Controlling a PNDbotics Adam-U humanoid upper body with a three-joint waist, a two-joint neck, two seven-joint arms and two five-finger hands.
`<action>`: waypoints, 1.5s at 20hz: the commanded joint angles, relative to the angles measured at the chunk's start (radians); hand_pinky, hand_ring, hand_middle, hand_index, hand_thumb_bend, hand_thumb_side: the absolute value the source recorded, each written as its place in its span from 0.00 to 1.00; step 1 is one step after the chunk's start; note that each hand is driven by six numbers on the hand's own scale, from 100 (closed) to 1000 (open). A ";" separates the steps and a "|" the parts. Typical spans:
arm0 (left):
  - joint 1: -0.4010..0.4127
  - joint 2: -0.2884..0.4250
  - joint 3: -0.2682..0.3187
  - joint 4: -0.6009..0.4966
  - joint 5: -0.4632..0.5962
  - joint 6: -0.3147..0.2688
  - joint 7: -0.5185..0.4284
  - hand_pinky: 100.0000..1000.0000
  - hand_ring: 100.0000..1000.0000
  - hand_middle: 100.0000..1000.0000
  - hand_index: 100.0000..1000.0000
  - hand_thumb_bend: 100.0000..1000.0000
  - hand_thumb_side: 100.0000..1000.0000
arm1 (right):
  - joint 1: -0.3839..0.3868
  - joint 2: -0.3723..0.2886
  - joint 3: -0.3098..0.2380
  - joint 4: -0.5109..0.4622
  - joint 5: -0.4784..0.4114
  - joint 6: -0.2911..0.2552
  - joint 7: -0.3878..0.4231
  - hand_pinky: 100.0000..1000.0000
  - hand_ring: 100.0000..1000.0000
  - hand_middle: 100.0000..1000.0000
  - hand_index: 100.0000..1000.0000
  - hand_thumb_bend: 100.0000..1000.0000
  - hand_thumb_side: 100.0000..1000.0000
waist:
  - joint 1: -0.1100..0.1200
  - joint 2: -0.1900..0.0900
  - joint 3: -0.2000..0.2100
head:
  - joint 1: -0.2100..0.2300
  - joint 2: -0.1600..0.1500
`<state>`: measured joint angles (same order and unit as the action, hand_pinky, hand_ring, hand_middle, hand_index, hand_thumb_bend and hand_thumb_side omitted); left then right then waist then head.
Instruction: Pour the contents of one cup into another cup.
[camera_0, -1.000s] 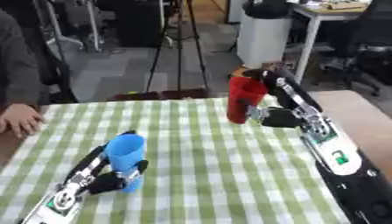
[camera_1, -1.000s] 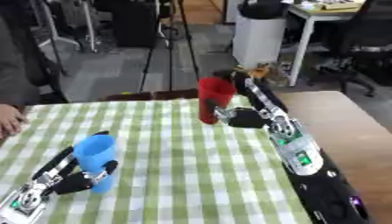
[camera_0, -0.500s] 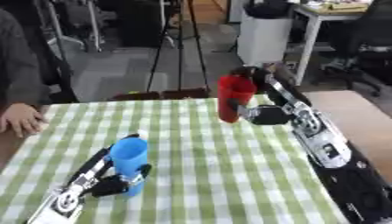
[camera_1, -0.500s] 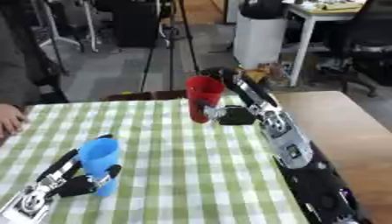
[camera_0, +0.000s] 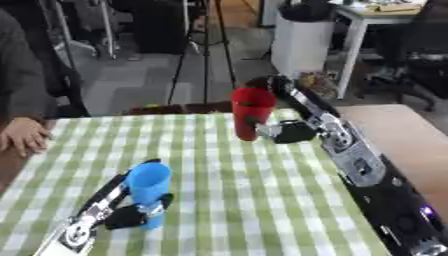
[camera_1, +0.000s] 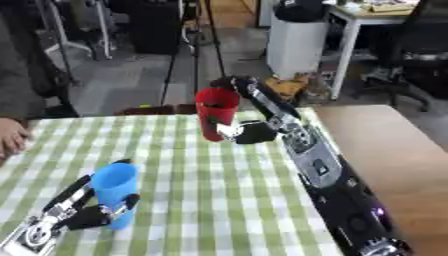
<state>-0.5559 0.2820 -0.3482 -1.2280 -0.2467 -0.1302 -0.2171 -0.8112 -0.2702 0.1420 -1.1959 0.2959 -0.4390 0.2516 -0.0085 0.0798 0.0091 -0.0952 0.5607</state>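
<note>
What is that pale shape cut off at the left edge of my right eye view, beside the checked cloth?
Observer: In the left eye view it shows whole. It is a person's hand resting on the left edge of the checked cloth.
Operator: Is it touching either cup?
Observer: No. Bare cloth lies between it and the blue cup, which the left hand holds upright. The red cup is farther off, in the right hand.
Operator: Is it holding anything?
Observer: Nothing shows in it.
</note>
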 joint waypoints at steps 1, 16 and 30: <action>-0.019 0.006 0.001 -0.006 -0.006 -0.002 0.000 0.41 0.48 0.54 0.71 0.12 0.49 | -0.033 -0.003 0.003 -0.004 0.036 -0.021 0.000 0.63 0.56 0.50 0.81 0.22 0.21 | -0.002 -0.016 0.003 | -0.005 0.001; -0.023 -0.003 -0.013 0.002 -0.033 -0.017 -0.009 0.41 0.48 0.54 0.71 0.12 0.48 | -0.087 0.059 0.025 0.066 0.224 -0.118 -0.016 0.62 0.56 0.51 0.80 0.21 0.21 | -0.006 -0.018 0.020 | -0.013 0.001; -0.027 -0.010 -0.018 0.009 -0.052 -0.026 -0.011 0.41 0.48 0.54 0.71 0.13 0.48 | -0.109 0.111 0.029 0.091 0.306 -0.153 -0.031 0.62 0.55 0.51 0.80 0.20 0.21 | -0.008 -0.017 0.029 | -0.024 0.004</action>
<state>-0.5632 0.2678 -0.3667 -1.2103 -0.2959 -0.1512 -0.2285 -0.8895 -0.1575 0.1730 -1.0972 0.5911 -0.5865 0.2213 -0.0177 0.0795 0.0376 -0.1163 0.5608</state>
